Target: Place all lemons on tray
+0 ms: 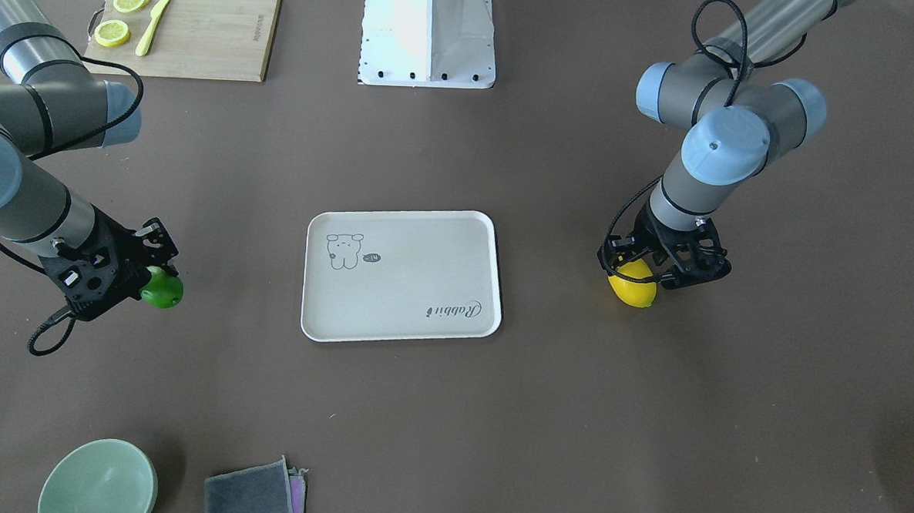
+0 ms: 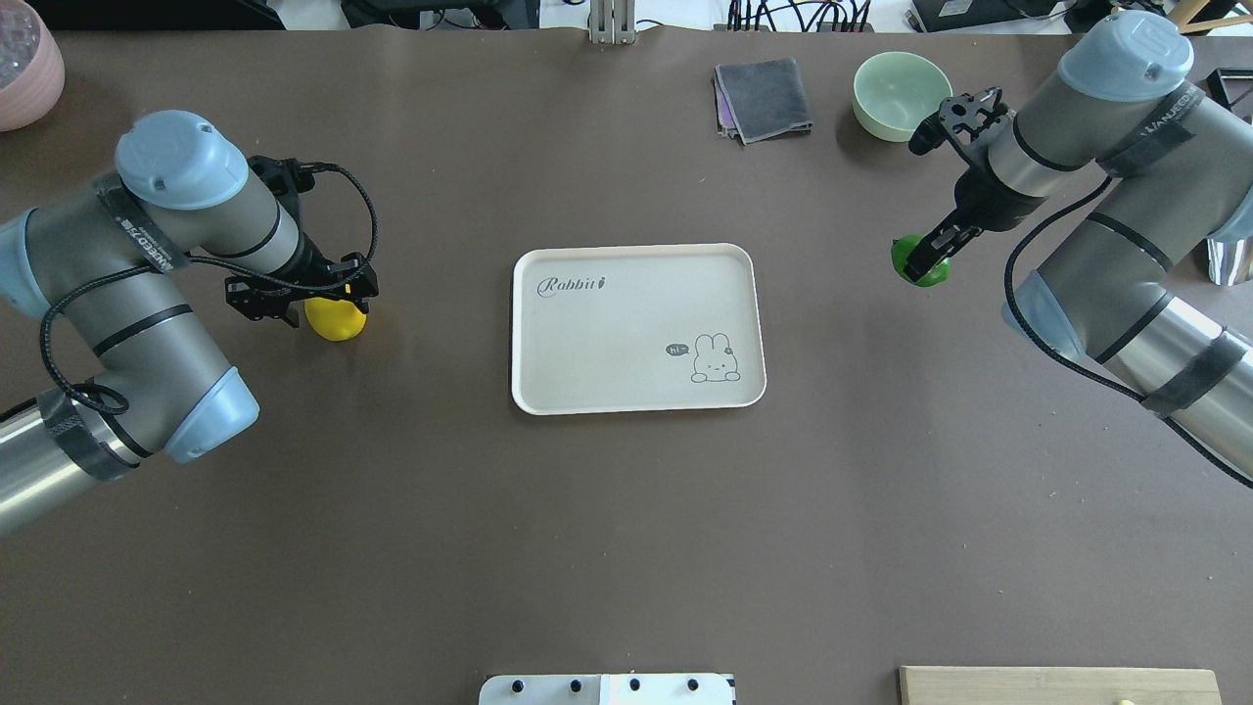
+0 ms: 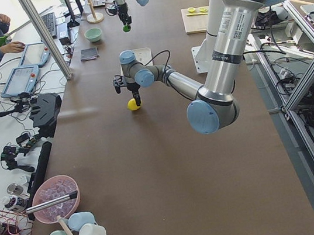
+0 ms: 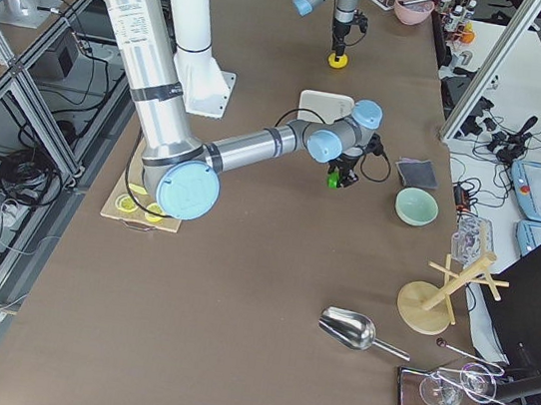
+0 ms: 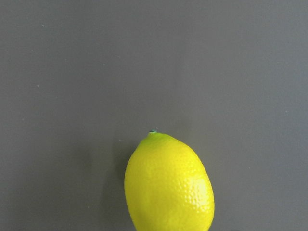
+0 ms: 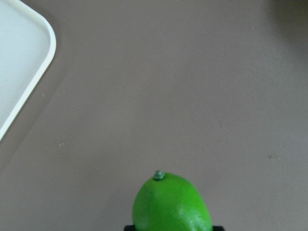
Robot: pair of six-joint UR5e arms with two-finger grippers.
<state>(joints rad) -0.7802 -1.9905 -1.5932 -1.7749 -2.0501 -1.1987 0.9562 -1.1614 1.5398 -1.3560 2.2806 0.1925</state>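
The left gripper [image 2: 333, 299] is closing on the bright yellow oval lemon [image 2: 336, 323], just beneath its fingers. The right gripper [image 2: 922, 262] grips the deep green oval lemon [image 2: 938, 275]. The off-white rectangular tray [image 2: 626, 333] lies between both grippers, well apart from each.

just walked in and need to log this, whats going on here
Two robot arms are gathering lemons for the tray. The left claw is closing on the yellow lemon on one side of the tray, and the right claw is closed on the green lemon on the other side. Both fruits are well clear of the tray, which has nothing on it yet.
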